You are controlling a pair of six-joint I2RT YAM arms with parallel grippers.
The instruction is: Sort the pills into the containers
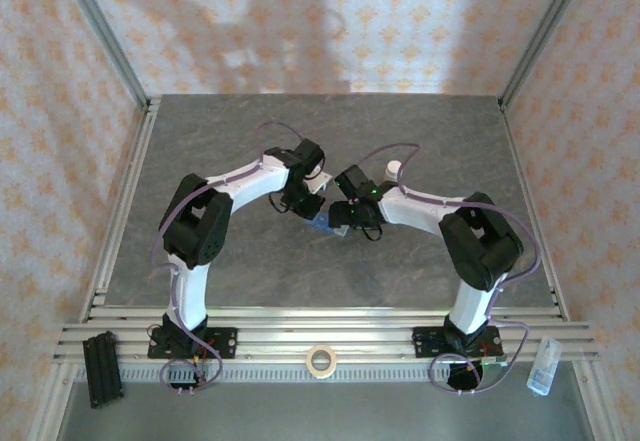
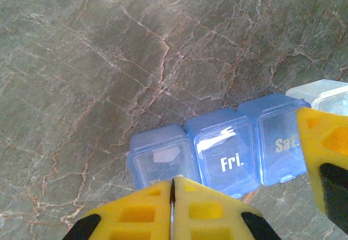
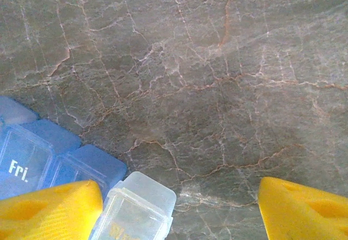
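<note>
The containers, a translucent blue strip marked Fri. and Sat. with one clear end cell, are parked in the middle of the table. At 10 o'clock they're crowded by the clenched left gripper. The clear end is straddled by the released right gripper. A white-capped bottle is seen at 1 o'clock.

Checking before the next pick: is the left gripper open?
No, the left gripper has its two yellow fingers pressed together.
</note>
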